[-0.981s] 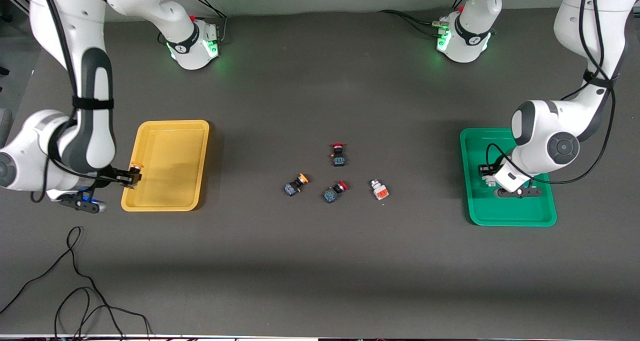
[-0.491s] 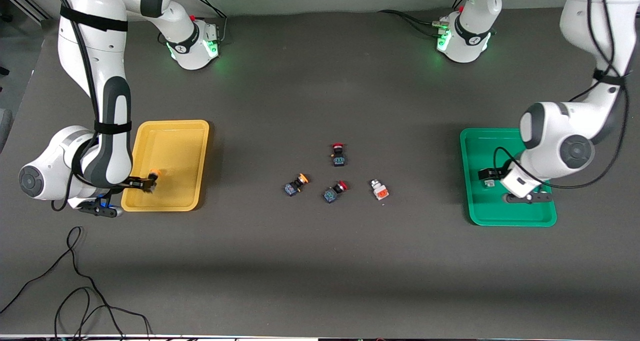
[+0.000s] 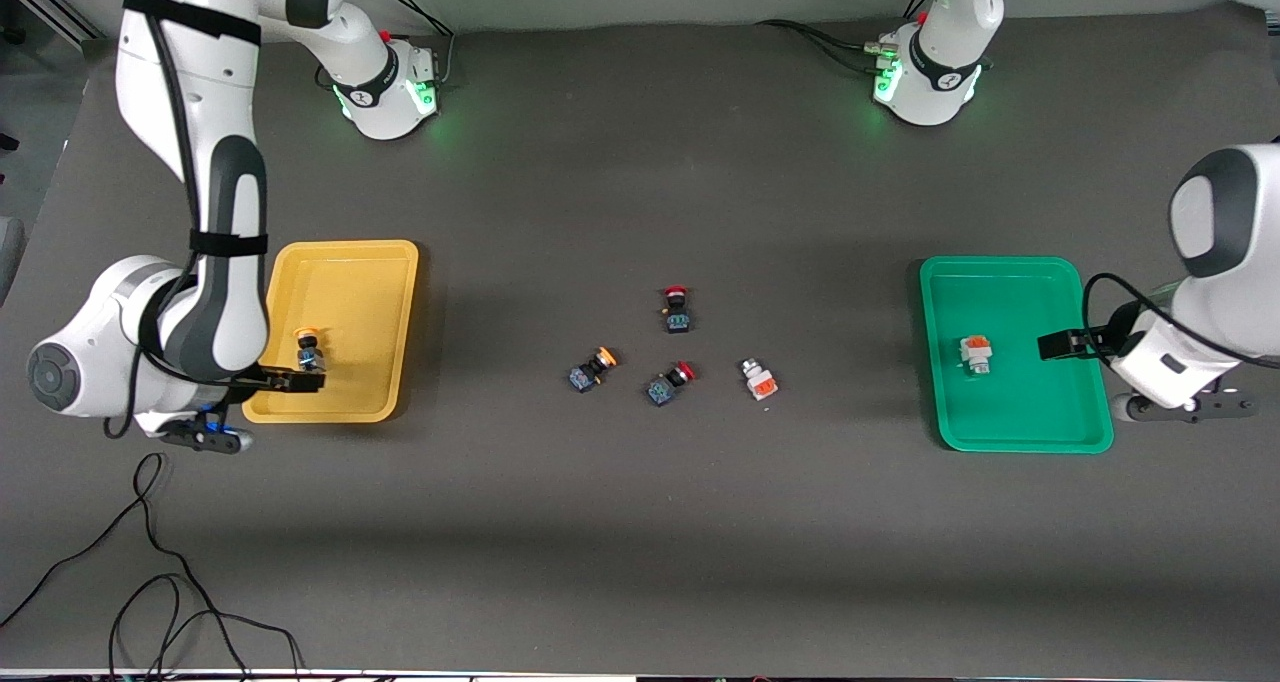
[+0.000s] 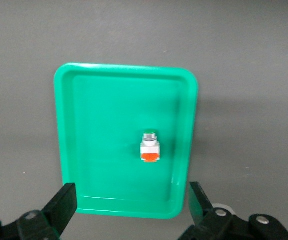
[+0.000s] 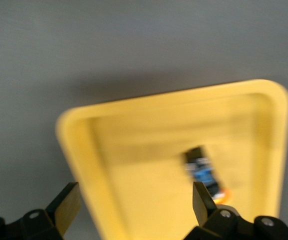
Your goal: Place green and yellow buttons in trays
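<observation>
Dark grey matting covers the table (image 3: 640, 522) where my two arms work. At my right arm's end lies the yellow tray (image 3: 345, 267), and one yellow-capped switch (image 3: 309, 350) rests inside it, near the rim closest to my right arm. My right gripper (image 3: 296, 380) hangs over that same part of the tray with its fingers spread wide and nothing between them; in the right wrist view the switch (image 5: 204, 174) lies on the tray floor (image 5: 148, 150).

At my left arm's end lies the green tray (image 3: 1010, 417). One white switch with an orange block (image 3: 975, 353) sits in it, clear of the rims. My left gripper (image 3: 1062, 344) hangs over the tray's edge toward my left arm, fingers open and empty, as the left wrist view shows with the switch (image 4: 150, 147) in the tray (image 4: 104, 100).

Four switches lie on the bare mat between the trays: a second yellow-capped switch (image 3: 592, 369), a second white switch (image 3: 759, 380), and two red-capped switches (image 3: 677, 309) (image 3: 670, 383).
</observation>
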Motion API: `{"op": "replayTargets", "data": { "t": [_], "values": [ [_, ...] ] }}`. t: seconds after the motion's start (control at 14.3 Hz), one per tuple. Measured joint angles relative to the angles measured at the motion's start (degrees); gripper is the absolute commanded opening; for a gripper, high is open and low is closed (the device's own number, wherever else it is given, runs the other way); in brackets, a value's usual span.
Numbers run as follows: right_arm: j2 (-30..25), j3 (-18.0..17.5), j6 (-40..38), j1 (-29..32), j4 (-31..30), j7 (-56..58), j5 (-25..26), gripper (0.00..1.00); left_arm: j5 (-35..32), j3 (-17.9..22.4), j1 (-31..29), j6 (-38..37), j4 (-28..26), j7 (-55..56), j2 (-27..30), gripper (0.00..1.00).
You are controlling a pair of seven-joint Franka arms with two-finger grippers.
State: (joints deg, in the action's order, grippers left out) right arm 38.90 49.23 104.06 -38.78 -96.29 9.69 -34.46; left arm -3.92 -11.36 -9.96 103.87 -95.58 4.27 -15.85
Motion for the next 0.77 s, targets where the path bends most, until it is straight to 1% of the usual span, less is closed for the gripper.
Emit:
{"op": "replayTargets", "data": {
  "t": [0.14, 0.28, 0.42, 0.56, 0.7, 0.77],
  "values": [
    [-0.2, -5.1, -0.5, -0.8, 4.4, -9.6, -0.1, 1.00, 0.7, -2.2, 1.5, 0.0, 0.4, 3.9, -0.3, 0.99],
    [-0.2, -10.6, -0.5, -1.2, 8.4, -19.4, -0.2, 1.00, 0.8, -4.6, 4.3, 0.3, 1.1, 10.7, -1.0, 0.99],
    [-0.2, -16.7, -0.5, -1.4, 11.5, -28.2, -0.2, 1.00, 0.8, -5.7, 8.4, 0.7, 1.8, 16.9, -1.6, 0.99],
    [0.2, -22.6, -0.1, -1.6, 13.4, -35.5, -0.2, 1.00, 0.9, -6.0, 12.9, 2.3, 2.2, 22.6, -2.4, 0.99],
    [1.5, -26.7, 2.7, -2.5, 14.1, -40.7, -0.2, 1.00, 0.8, -6.0, 17.2, 4.6, 2.4, 28.1, -3.6, 0.99],
    [2.3, -27.8, 4.3, -3.2, 14.1, -42.3, -0.2, 1.00, 0.8, -6.0, 18.9, 5.8, 2.4, 31.0, -4.4, 0.99]
  ]
}}
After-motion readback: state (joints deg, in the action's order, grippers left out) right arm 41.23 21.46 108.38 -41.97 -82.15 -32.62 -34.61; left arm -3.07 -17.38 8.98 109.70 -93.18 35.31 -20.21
